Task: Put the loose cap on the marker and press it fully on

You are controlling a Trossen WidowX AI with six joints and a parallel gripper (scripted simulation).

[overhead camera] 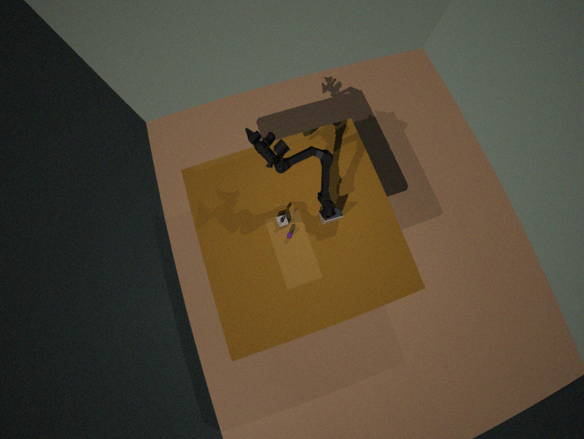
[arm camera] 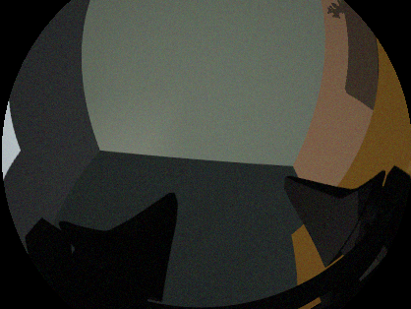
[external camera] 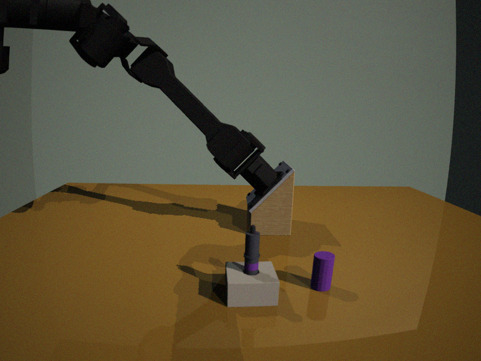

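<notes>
my claw (arm camera: 229, 211) is spread wide and pinches nothing. in the wrist view its two dark fingertips stand well apart at the bottom of the picture, with only grey wall, a strip of pale floor and a sliver of the worktop (arm camera: 386, 139) showing between and beyond them. from above, my claw (overhead camera: 252, 134) sits high and far out past the back edge of the worktop (overhead camera: 358, 283), well apart from the things i am here for. my arm (overhead camera: 307, 156) folds back from it to my base (overhead camera: 336, 217), which is bolted to a slanted wooden wedge (external camera: 278, 211) near the middle of the worktop.

the marker (external camera: 251, 252) stands upright in the grey holder block (external camera: 252, 289), its dark body and bare tip pointing straight up, with a purple band just above the hole it sits in. the block rests just in front of the wedge. the cap (external camera: 322, 271), a purple cylinder, stands on end on the worktop, near the block but not touching it, to the right of it in the exterior view. from the top view the same pair are small: the holder block (overhead camera: 282, 219) with the marker in it, and the cap (overhead camera: 289, 233) just beside it, both close to my base. the marker is uncapped.
</notes>
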